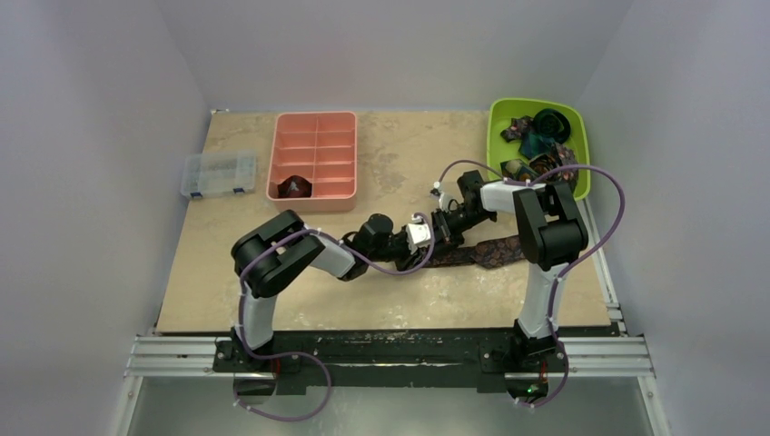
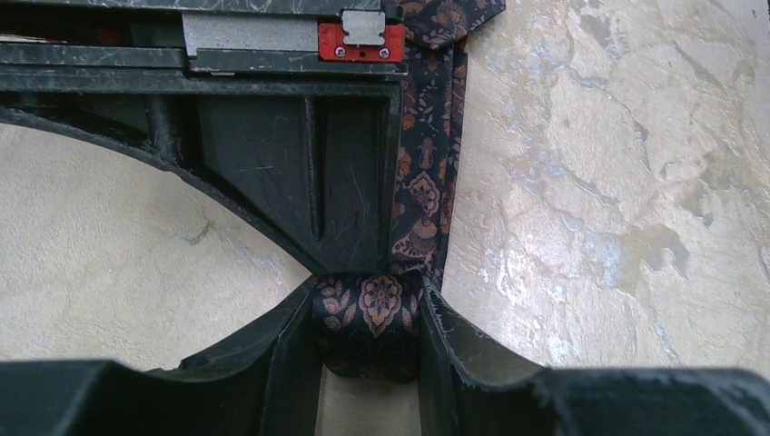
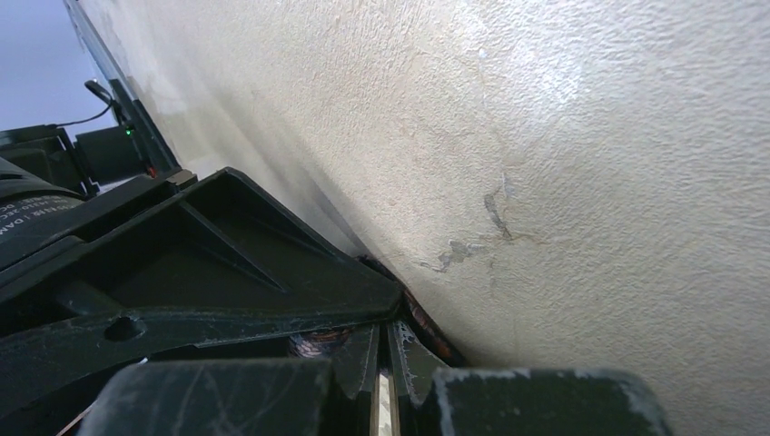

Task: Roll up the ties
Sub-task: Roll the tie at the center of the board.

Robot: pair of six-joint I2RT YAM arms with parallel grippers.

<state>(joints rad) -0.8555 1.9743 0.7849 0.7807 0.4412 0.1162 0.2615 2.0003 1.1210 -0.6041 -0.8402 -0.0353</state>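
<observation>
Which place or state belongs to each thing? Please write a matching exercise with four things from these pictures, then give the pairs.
Things
1. tray
2. bin
3. box
4. tie

Places or states
A. rolled end held in the left gripper
B. green, at the far right, with several ties inside
C. clear, furthest to the left
D. pink, with one dark coil in its near left cell

Pairs: 1-D; 2-B; 3-C; 4-A
</observation>
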